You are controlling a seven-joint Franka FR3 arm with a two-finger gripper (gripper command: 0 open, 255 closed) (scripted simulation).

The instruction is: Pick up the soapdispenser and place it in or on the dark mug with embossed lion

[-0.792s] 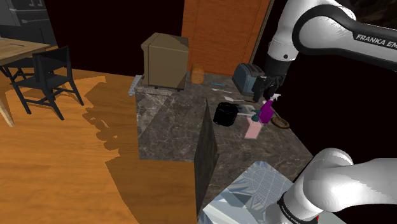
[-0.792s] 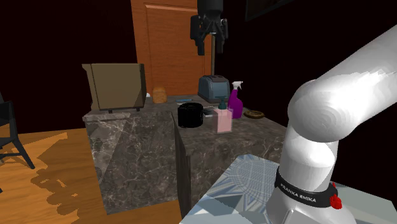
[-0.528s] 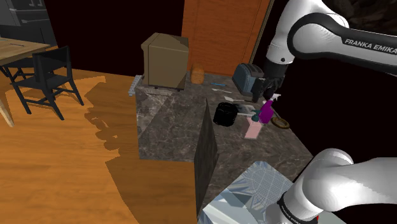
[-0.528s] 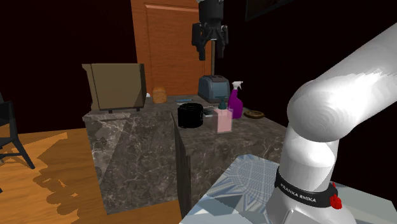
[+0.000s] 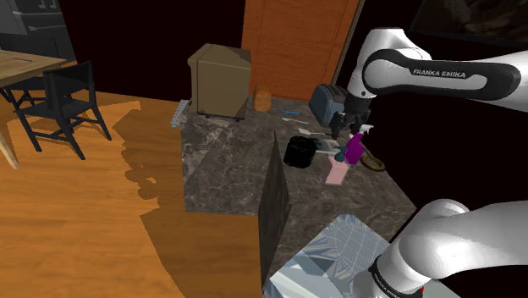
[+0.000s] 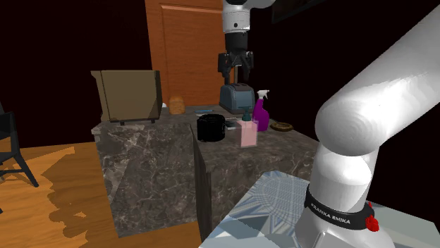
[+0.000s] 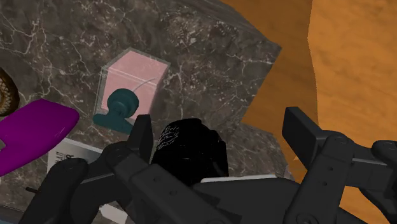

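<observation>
The soap dispenser [image 5: 336,173] [image 6: 247,132] [image 7: 135,81] is a pink square block with a teal pump, standing upright on the dark marble counter [image 5: 228,173]. Just beside it stands the black mug [image 5: 299,151] [image 6: 211,127] [image 7: 191,151]. My black gripper [image 5: 342,131] [image 6: 236,72] [image 7: 222,130] hangs open above the counter, over the mug and dispenser, holding nothing. In the wrist view the mug lies between the fingers and the dispenser just beyond one fingertip [image 7: 141,130].
A purple spray bottle [image 5: 355,149] [image 6: 261,113] [image 7: 32,130] stands right behind the dispenser. A grey toaster [image 5: 327,102] [image 6: 236,95], a tan box [image 5: 220,80] and a small woven dish [image 5: 375,162] share the counter. A wooden door [image 5: 296,42] rises behind.
The arm has come down: the open gripper dropped from high above the counter to just over the toaster's height, nearer the mug and dispenser. Nothing on the counter moved.
</observation>
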